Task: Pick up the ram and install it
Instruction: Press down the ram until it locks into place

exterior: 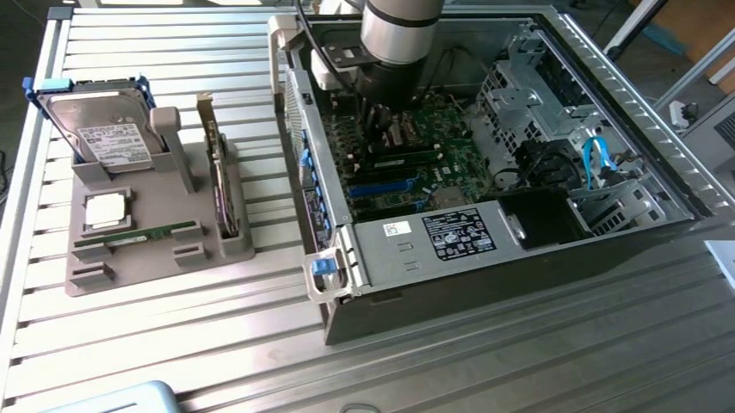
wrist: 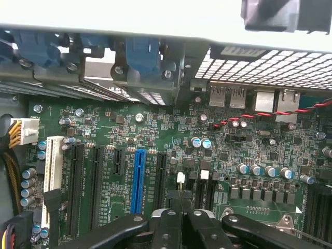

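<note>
The black metal gripper (wrist: 180, 207) is clenched tight over the green motherboard (wrist: 155, 135). A thin green ram (exterior: 136, 237) stands on edge in the grey tray (exterior: 161, 258).

A lab or workshop bench is indicated: slatted aluminium table (exterior: 172, 344), opened computer case (exterior: 483, 258), grey parts fixture (exterior: 150, 249).

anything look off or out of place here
Nothing stands out. The ram stands on edge in the grey parts holder beside the open computer case, while the shut pincer is down over the motherboard. No visible damage or loose parts.
</note>
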`<action>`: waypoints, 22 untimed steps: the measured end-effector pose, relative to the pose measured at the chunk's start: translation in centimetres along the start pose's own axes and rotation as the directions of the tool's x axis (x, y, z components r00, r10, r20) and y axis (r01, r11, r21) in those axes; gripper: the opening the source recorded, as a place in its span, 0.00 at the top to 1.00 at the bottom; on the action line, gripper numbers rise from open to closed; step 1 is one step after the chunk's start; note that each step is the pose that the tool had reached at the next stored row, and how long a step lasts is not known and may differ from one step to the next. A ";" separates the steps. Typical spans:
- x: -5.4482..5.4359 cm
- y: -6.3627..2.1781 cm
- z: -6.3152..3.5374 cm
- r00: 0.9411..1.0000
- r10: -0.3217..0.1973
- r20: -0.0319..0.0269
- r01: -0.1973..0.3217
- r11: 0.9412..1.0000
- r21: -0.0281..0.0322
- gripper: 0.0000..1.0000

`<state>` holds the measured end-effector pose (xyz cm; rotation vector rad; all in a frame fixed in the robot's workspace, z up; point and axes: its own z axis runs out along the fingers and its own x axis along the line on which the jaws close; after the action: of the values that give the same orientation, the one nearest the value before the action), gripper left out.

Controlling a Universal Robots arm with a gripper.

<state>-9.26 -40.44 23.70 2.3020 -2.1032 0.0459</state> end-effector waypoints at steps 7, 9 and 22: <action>0.1 0.00 -1.40 1.000 0.000 0.000 0.000 1.000 0.000 0.89; 0.1 0.00 -1.85 1.000 0.000 0.000 0.000 1.000 0.000 0.89; 0.2 -0.02 -5.43 1.000 0.000 0.000 0.000 1.000 0.000 0.89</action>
<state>-9.26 -40.40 29.14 2.3017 -2.1030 0.0464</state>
